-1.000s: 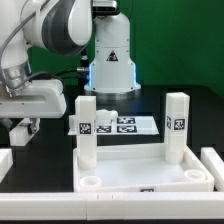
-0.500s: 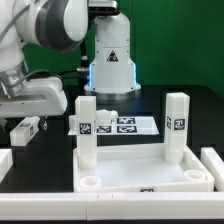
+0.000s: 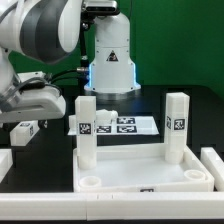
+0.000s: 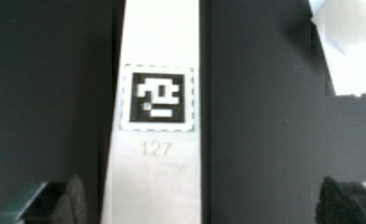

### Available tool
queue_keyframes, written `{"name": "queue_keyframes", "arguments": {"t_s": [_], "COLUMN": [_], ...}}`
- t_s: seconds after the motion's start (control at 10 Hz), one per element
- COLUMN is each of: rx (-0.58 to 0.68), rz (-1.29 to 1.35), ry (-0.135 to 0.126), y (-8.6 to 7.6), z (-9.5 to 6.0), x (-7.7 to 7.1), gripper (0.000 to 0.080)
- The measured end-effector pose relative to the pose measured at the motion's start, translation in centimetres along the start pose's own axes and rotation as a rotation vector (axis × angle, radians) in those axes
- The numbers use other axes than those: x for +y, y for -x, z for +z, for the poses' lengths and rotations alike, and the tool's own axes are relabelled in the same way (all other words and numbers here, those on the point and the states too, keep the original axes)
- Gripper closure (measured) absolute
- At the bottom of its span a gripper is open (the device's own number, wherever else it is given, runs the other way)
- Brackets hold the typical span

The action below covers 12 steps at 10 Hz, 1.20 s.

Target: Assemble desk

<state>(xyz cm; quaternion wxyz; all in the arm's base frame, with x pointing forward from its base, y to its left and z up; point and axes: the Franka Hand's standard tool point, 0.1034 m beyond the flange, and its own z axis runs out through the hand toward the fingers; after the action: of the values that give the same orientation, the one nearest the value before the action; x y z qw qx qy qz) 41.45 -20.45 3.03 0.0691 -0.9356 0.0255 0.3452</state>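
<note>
Our gripper (image 4: 194, 200) hangs spread wide astride the loose leg (image 4: 159, 110) lying on the table (image 3: 45, 150), holding nothing, squared to pinch its sides, we judge; the desk panel (image 3: 140, 183) carries two upright legs (image 3: 86, 130), near sockets (image 3: 88, 183) empty

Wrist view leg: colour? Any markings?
Leg is white, with a black-and-white square tag, 127 printed below. Best in wrist view.

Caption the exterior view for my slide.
Two legs stand upright on the desk panel; the arm hovers over a third leg.
</note>
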Motion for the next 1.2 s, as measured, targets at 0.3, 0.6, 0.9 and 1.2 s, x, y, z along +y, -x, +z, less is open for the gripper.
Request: {"name": "queue_keyframes", "arguments": {"t_s": [0.3, 0.6, 0.9, 1.2], "rx": [-0.202, -0.201, -0.313, -0.309], "rz": [0.006, 0.007, 0.097, 0.105], "ry": [-0.004, 0.007, -0.015, -0.012], "y": [-0.9, -1.7, -0.8, -0.3], "z": [-1.2, -1.3, 1.5, 3.0], "x": [1.5, 1.8, 1.5, 1.3], "gripper": [0.015, 0.015, 0.015, 0.015]}}
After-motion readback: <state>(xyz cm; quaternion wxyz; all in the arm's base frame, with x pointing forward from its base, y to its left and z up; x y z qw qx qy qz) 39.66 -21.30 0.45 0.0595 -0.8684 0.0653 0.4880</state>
